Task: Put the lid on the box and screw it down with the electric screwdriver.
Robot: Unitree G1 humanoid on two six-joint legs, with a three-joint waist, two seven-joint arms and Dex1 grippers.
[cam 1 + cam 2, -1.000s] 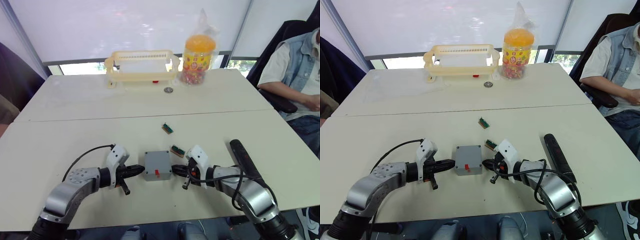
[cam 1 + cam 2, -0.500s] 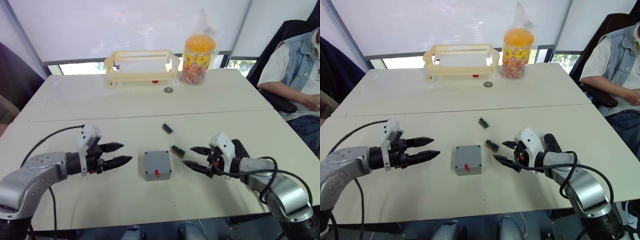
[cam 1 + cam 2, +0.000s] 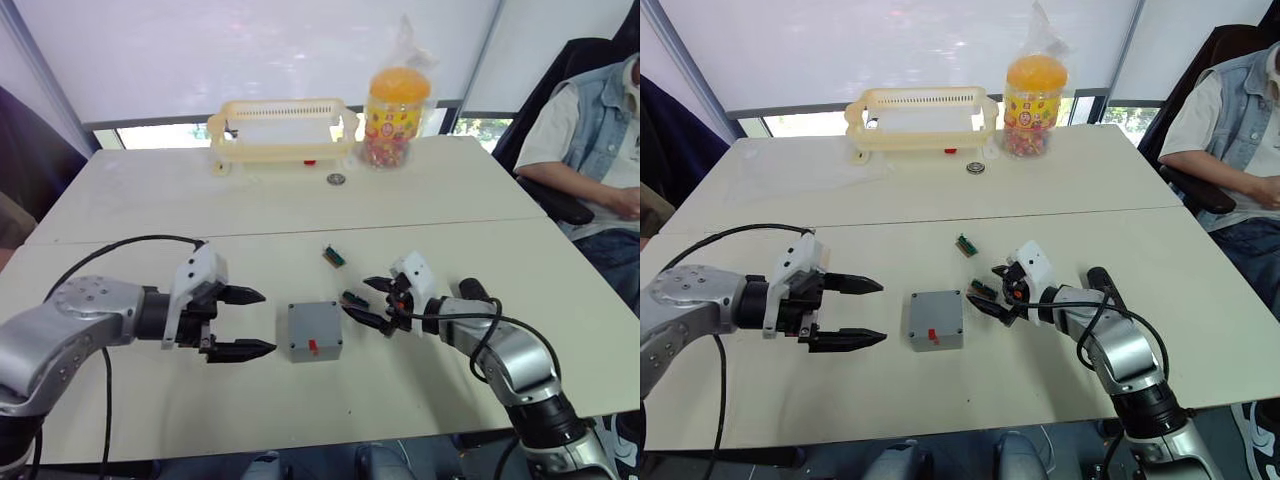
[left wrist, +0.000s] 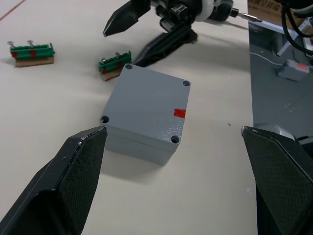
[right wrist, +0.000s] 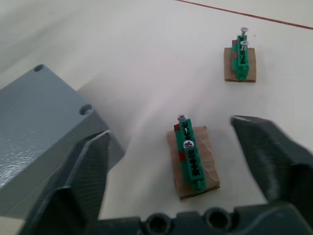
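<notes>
Two pincers, left pincer point(image 3: 243, 322) and right pincer point(image 3: 366, 301), stand apart, flanking the box point(image 3: 314, 330) mid-surface, lid point(image 4: 146, 106) seated. Rigid, light, likely slippery plastic; grip opposite side walls. A green block point(image 5: 192, 155) sits between the right pincer's fingers; another block point(image 3: 335, 257) lies beyond.

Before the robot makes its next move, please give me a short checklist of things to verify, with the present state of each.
1. Lid sits flush on the box: ok.
2. Screws in the lid's corner holes: not ok, the holes look empty.
3. Screws available: ok, two stand in the nearer green screw block, two more in the farther screw block.
4. Right gripper open and aimed at the nearer block: ok.
5. Left gripper open, apart from the box: ok.
6. Electric screwdriver within reach: ok, it lies by the right arm, partly hidden.
</notes>
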